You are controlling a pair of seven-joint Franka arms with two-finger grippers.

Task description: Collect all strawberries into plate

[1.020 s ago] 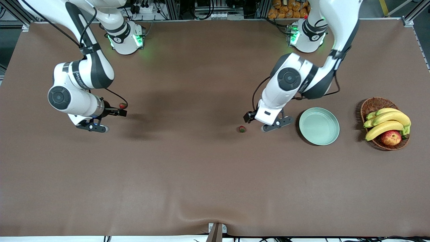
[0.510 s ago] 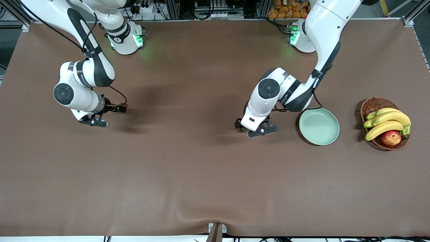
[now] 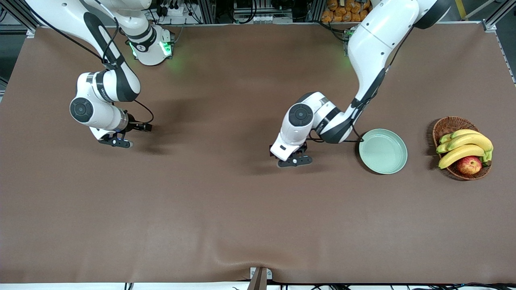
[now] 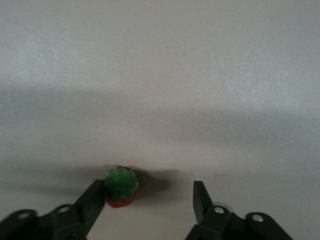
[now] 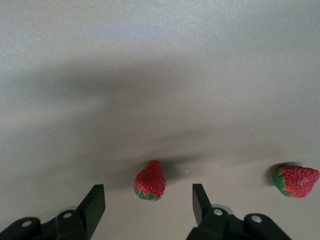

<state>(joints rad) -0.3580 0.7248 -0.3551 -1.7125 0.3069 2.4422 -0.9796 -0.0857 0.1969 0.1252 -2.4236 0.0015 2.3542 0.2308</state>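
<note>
In the left wrist view a strawberry (image 4: 120, 187) with its green top up lies on the brown table, touching one finger (image 4: 92, 200) of my open left gripper (image 4: 147, 194); the other finger stands well apart. Between the fingers of my open right gripper (image 5: 148, 197) lies another strawberry (image 5: 150, 182), touched by neither, and a second berry (image 5: 295, 180) lies outside the jaws. In the front view both hands, the left gripper (image 3: 293, 160) and the right gripper (image 3: 116, 141), are low on the table and hide the berries. The mint-green plate (image 3: 383, 151) sits beside the left gripper, toward the left arm's end.
A wicker basket (image 3: 447, 125) with bananas (image 3: 463, 147) and an apple (image 3: 469, 164) stands past the plate, at the left arm's end of the table. The brown cloth has a crease near its front edge (image 3: 225, 257).
The left gripper has swung away from the plate and come down over the strawberry that showed beside it. The right hand has shifted and lowered, hiding the berry near it.
</note>
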